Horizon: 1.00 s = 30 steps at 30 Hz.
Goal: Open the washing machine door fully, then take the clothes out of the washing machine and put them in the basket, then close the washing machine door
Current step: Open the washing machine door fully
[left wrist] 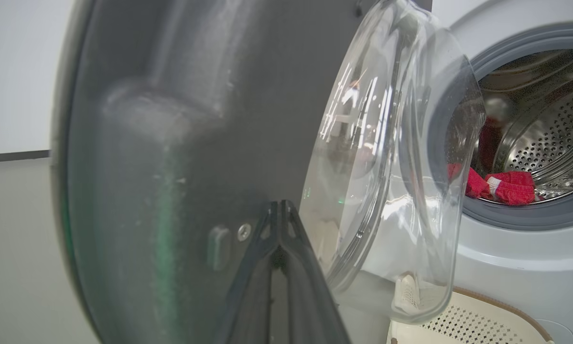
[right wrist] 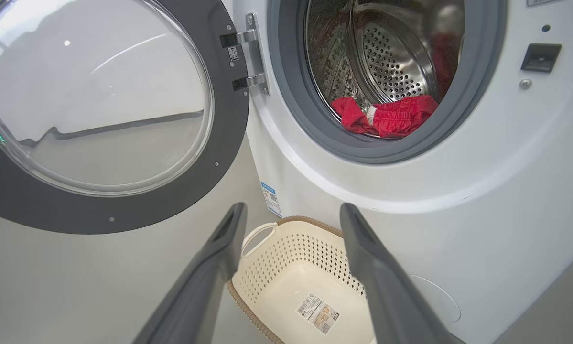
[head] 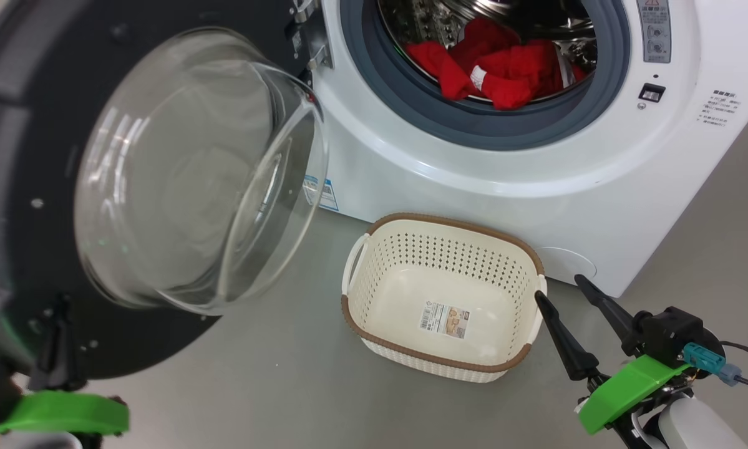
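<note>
The washing machine door [head: 18, 187] stands swung open at the left, its glass bowl [head: 193, 168] bulging toward me. Red clothes [head: 492, 68] lie in the steel drum of the washing machine [head: 411, 168], behind the grey gasket. The basket [head: 374, 274] sits on the floor below the opening and holds nothing but its paper label. My left gripper [head: 60, 312] is shut and holds nothing, its tips [left wrist: 280, 206] against the door's [left wrist: 171, 143] inner face near the lower rim. My right gripper [head: 559, 288] hangs open beside the basket's right end; in its wrist view, the right gripper [right wrist: 293, 210] points at the basket [right wrist: 286, 253], clothes [right wrist: 391, 114] above.
Grey floor [head: 274, 374] spreads in front of the basket and to the machine's right. The door hinge [right wrist: 248, 57] sits at the opening's left edge. The latch slot [head: 651, 92] is on the right of the opening. A blue label [head: 320, 190] marks the machine's front.
</note>
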Tool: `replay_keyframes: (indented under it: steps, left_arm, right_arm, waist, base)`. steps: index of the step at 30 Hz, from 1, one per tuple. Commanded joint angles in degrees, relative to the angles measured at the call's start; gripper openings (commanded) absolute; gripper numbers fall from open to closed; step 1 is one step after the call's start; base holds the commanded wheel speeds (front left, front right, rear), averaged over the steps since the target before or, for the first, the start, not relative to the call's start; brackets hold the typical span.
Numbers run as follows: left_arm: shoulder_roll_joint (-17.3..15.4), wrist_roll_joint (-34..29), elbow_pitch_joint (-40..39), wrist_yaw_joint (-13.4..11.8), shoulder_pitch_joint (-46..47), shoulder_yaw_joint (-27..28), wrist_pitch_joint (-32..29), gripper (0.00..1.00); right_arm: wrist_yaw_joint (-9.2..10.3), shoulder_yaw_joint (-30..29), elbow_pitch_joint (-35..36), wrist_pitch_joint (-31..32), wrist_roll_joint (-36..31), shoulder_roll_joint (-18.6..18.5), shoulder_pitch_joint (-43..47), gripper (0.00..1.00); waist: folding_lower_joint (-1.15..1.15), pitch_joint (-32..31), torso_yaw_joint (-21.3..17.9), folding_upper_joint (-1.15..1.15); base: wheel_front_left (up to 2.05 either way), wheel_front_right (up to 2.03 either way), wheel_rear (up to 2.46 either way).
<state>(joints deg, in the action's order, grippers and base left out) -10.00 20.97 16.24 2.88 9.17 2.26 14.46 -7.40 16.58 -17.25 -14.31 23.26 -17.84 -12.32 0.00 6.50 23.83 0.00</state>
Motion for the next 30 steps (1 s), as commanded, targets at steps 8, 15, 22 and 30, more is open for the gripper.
replay_keyframes:
  steps: [8, 15, 22, 30]
  left_arm:
    - [-4.2, -0.7, 5.8, 1.6, 8.6, 8.0, 0.5, 0.0]
    - [-5.5, -2.6, 12.1, 2.5, 13.2, 11.4, 0.5, 0.0]
    - [-6.7, -4.6, 17.0, 3.1, 17.0, 14.6, 0.5, 0.0]
    - [-8.8, -5.9, 23.5, 3.6, 21.9, 17.6, 0.5, 0.0]
  right_arm:
    - [-0.09, 1.8, 1.2, -0.7, -0.8, -0.9, -2.1, 1.0]
    - [-0.09, 2.3, 1.1, -0.7, -0.9, -1.2, -3.0, 1.0]
    - [-0.09, 2.9, 1.2, -0.7, -1.0, -1.5, -3.8, 1.0]
    - [-0.09, 3.2, 1.3, -0.7, -1.1, -1.9, -4.6, 1.0]
  waist:
    - [0.0, 1.5, -0.5, 0.0]
    - [0.0, 2.8, -1.1, 0.0]
    - [0.0, 3.9, -1.9, 0.0]
    - [0.0, 5.1, -2.7, 0.0]
  base:
    - [0.0, 0.0, 0.0]
    - [0.0, 0.0, 0.0]
    - [0.0, 0.0, 0.0]
    - [0.0, 0.0, 0.0]
